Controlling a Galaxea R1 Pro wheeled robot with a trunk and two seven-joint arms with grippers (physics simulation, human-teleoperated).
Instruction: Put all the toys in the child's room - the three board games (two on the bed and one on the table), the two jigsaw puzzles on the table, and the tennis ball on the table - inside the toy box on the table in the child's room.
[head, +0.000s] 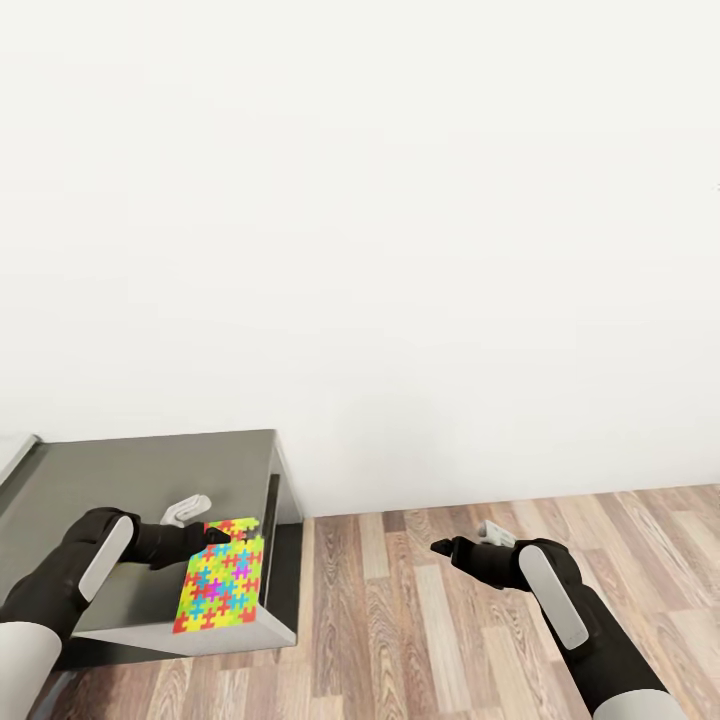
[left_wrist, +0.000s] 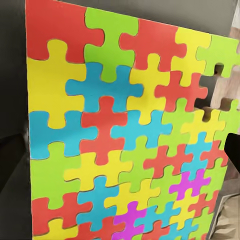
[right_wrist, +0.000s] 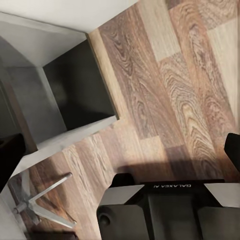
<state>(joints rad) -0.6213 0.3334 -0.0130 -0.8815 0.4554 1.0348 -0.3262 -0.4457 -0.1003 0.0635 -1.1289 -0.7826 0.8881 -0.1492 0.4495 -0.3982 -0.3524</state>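
a flat box covered in yellow, red, blue and green jigsaw pieces (head: 222, 588) is near the front corner of the dark grey table section (head: 120, 480). the left gripper (head: 218, 537) sits at its far edge; whether it grips cannot be told. the right gripper (head: 441, 547) hangs over wood-plank floor (head: 450, 640), seemingly holding nothing. judged step: possibly carrying this puzzle.

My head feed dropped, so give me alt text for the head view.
The left gripper is at the far edge of a jigsaw puzzle near the front corner of the dark grey table, though whether it grips cannot be told; the right gripper hangs over the wood floor, below a white wall.
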